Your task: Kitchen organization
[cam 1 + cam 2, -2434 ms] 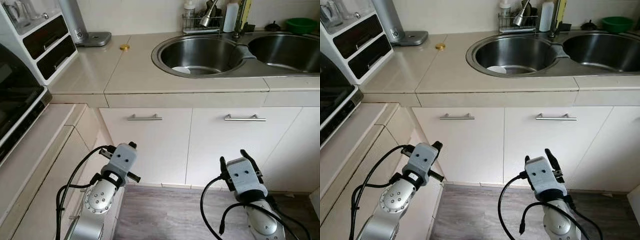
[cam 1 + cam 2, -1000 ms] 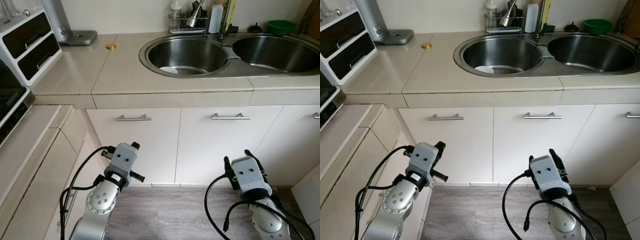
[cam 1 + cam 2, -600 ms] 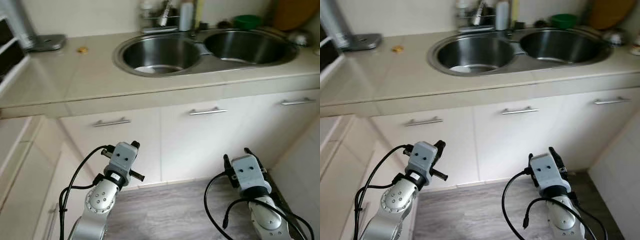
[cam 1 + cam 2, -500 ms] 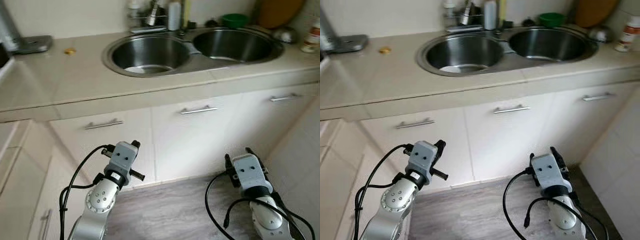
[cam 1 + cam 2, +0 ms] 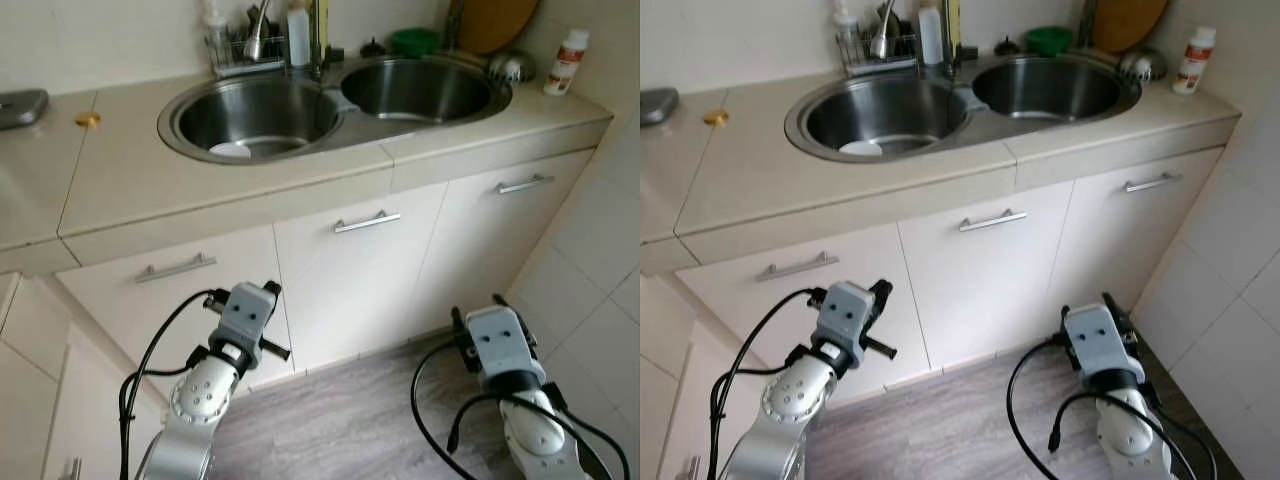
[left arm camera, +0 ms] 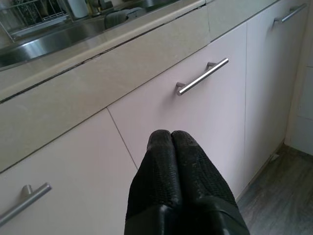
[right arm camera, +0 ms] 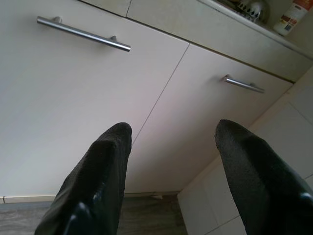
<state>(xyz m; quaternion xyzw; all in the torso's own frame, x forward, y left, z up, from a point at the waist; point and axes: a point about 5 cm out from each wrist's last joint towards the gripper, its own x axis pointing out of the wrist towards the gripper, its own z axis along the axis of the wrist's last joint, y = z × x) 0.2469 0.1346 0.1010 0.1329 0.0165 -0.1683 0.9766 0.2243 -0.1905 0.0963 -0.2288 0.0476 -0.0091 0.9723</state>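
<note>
A steel double sink (image 5: 300, 153) is set in the beige counter (image 5: 110, 175) ahead. A white plate (image 5: 230, 149) lies in its left basin. Behind the basins stand a wire rack with utensils (image 5: 235, 50), a white bottle (image 5: 297, 22) and a green bowl (image 5: 413, 41). My left gripper (image 6: 171, 137) is shut on nothing, low in front of the white cupboard doors (image 6: 215, 112). My right gripper (image 7: 173, 129) is open and empty, also low, facing the doors near a bar handle (image 7: 83, 33).
A small white bottle with a red label (image 5: 566, 63) and a metal strainer (image 5: 505, 65) sit at the counter's right end, beside a tiled wall (image 5: 600, 260). A gold lid (image 5: 88, 119) lies on the counter at left. Grey wood floor (image 5: 350, 430) lies below.
The whole view has swung to the right: the sink now sits near the centre and the tiled wall has come in. Both arms hold the same low pose.
</note>
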